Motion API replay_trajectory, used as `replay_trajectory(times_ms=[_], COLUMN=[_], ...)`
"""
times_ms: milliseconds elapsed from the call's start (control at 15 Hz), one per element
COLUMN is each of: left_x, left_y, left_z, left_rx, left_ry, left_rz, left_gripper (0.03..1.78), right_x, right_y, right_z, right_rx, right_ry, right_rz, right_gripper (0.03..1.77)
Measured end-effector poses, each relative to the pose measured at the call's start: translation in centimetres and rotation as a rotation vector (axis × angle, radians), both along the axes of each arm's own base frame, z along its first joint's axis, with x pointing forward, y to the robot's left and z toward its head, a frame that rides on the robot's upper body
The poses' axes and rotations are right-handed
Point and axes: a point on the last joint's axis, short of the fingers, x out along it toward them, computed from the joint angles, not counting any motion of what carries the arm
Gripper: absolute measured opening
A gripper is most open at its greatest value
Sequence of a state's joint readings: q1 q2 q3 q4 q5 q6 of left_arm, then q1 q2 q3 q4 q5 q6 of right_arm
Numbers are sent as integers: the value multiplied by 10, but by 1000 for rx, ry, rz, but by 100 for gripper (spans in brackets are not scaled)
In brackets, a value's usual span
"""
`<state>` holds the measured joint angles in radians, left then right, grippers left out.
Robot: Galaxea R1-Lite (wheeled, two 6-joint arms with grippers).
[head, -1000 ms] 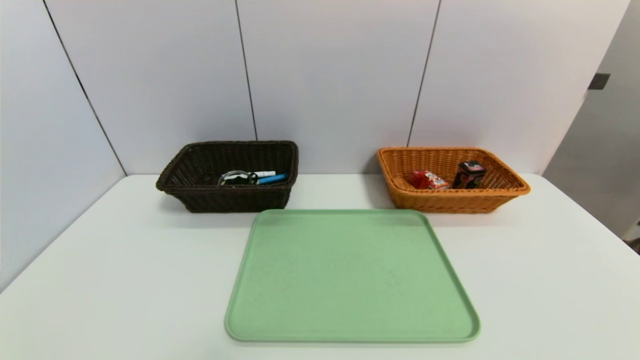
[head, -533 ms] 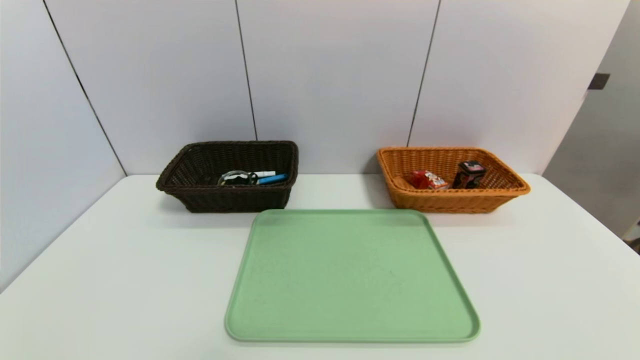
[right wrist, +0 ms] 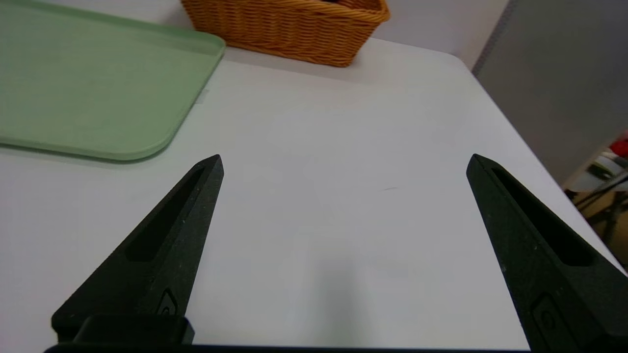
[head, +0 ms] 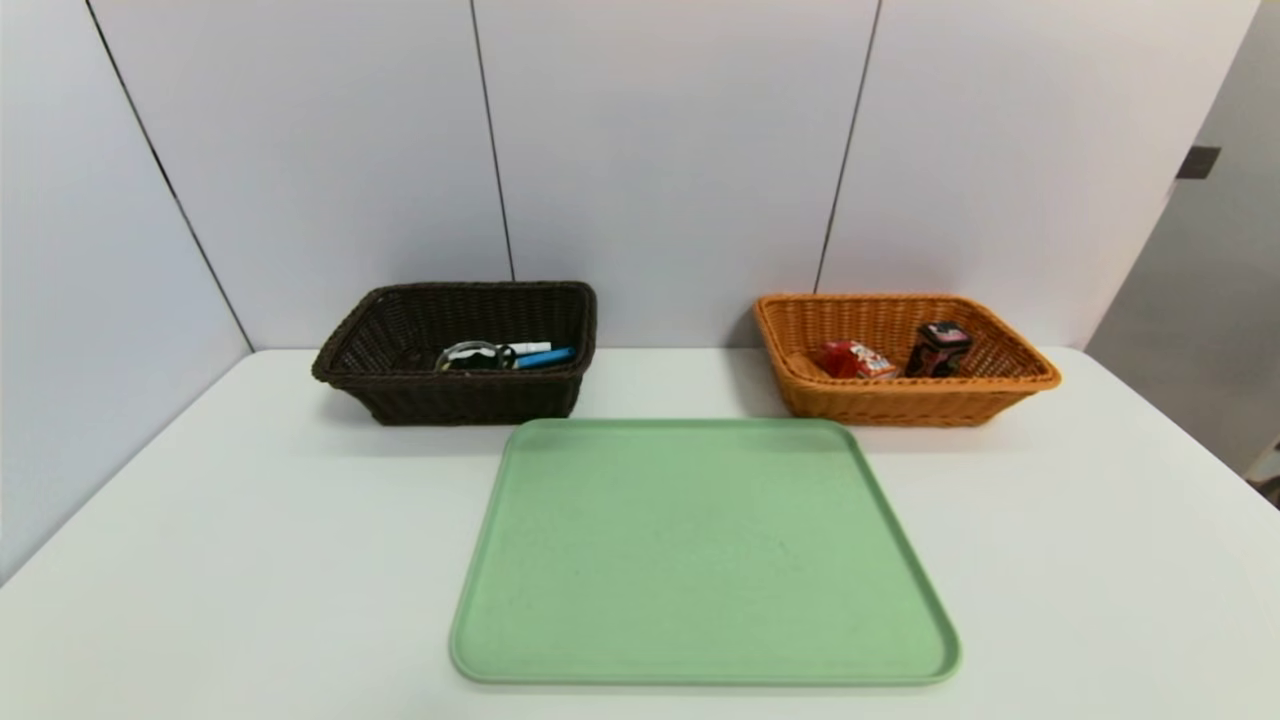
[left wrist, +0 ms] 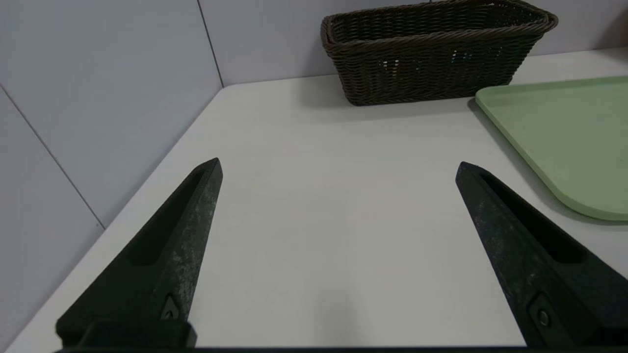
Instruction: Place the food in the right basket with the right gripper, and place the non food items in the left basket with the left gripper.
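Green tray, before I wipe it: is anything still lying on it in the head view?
No, the green tray shows only its bare surface from rim to rim.

left basket (head: 455,400): behind-left of tray (head: 700,550) | right basket (head: 905,405): behind-right, packet (head: 855,360) and box (head: 938,350) inside

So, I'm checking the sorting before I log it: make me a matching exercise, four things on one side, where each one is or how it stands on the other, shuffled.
Things
1. red packet
2. blue item
3. green tray
4. left gripper

Places or states
A. open, over bare table
B. inside the orange-brown basket
C. flat on the table, nothing on it
D. inside the dark basket

Pairs
1-B
2-D
3-C
4-A
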<state>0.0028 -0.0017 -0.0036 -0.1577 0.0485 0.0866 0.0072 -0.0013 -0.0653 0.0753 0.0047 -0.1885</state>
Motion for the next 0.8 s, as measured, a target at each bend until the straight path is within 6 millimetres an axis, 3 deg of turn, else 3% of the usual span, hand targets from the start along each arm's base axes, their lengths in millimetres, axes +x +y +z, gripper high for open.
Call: replay_trajectory(times_ms=[800], left_x=[1], left_y=[0], left_z=[-9], left_rx=[-96], left_ry=[81], left_rz=[-24], left_gripper=[169], right_x=[3], right_y=[1], right_z=[-10], right_rx=[125], right_ry=[38], right_rz=[30], right_gripper=[171])
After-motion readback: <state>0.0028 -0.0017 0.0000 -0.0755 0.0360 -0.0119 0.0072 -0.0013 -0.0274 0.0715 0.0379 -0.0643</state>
